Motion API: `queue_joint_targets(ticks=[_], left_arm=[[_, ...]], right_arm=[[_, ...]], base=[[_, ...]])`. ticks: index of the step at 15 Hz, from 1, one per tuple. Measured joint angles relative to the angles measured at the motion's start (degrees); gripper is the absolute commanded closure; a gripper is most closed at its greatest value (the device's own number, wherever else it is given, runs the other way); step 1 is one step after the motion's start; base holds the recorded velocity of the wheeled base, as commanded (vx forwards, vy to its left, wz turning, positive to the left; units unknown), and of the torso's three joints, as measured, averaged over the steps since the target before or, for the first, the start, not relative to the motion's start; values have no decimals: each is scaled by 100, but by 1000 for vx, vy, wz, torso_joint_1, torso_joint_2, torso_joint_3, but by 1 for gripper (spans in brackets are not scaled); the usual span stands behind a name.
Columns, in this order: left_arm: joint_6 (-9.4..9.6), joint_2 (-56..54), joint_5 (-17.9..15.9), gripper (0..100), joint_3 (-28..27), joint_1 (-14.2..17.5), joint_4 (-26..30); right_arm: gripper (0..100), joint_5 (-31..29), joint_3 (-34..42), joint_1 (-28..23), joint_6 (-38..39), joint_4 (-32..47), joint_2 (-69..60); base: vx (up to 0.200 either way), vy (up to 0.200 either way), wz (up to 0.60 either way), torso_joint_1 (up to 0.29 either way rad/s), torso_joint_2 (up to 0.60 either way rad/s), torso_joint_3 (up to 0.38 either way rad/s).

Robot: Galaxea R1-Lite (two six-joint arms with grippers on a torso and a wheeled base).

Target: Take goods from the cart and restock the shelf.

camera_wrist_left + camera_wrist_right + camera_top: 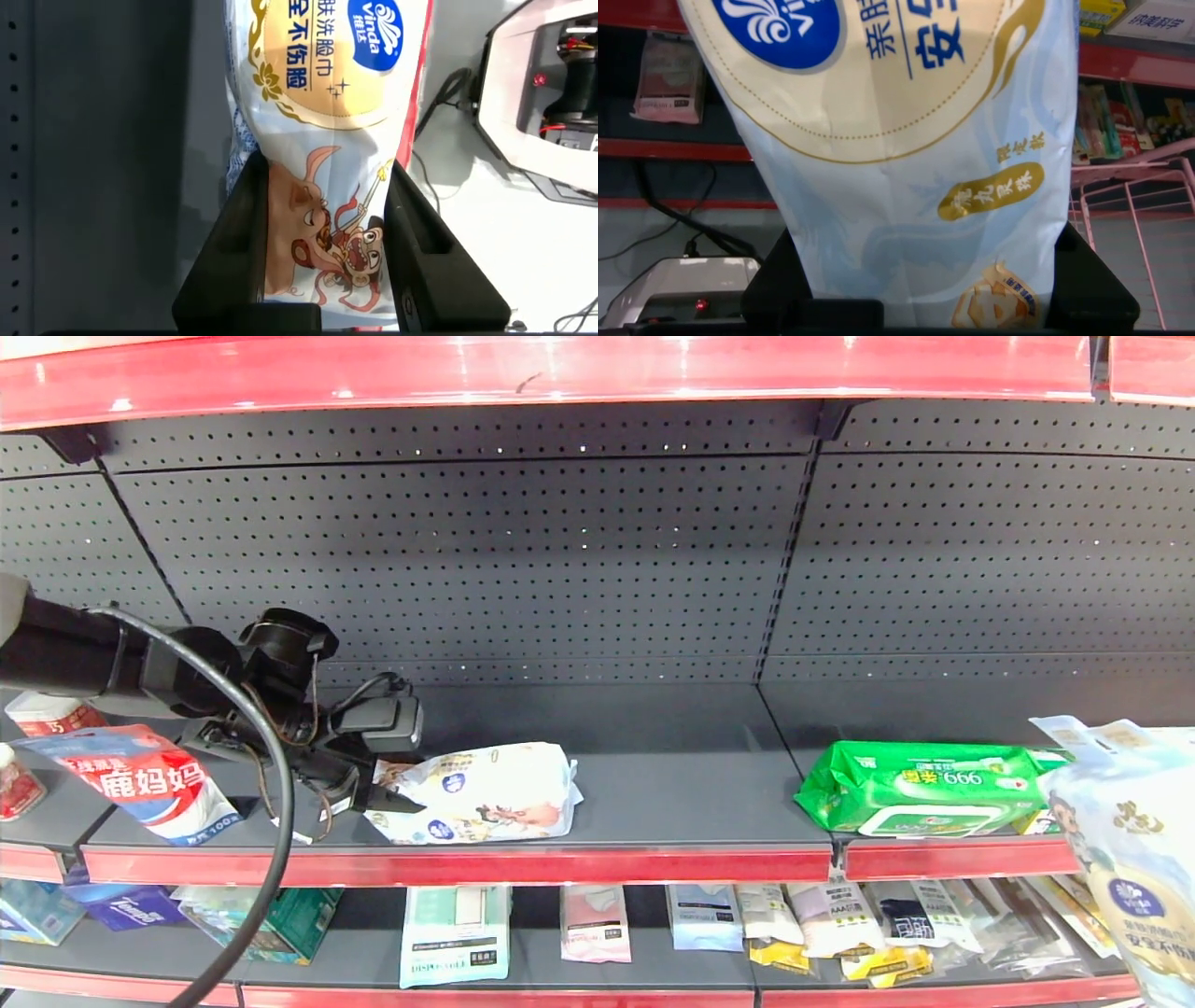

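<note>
Grey metal shelf [653,784] with a red front edge [467,865] and a pegboard back [560,569] carries a green wipes pack [920,784] in its right bay. My left arm stretches in from the left, my left gripper [378,800] clamped on the end of a white tissue pack [495,793] that seems to lie on the deck. My right gripper [929,257] grips a second pack [1120,840], held upright at the far right

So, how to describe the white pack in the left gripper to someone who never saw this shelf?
Find the dark grey shelf board with the red front edge. Left of the green plastic wipes pack lies a soft white plastic pack with cartoon figures, one end in the left gripper. Its neighbours are green or blue and red; it is mostly white.
</note>
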Motion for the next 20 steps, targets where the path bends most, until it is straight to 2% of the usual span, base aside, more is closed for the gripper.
queue_joint_targets(ticks=[20], left_arm=[[49,-2,99,100,30,11,-40]], right_arm=[[100,-9,-28,0,-2,0,9]], base=[[0,0,0,0,0,0]])
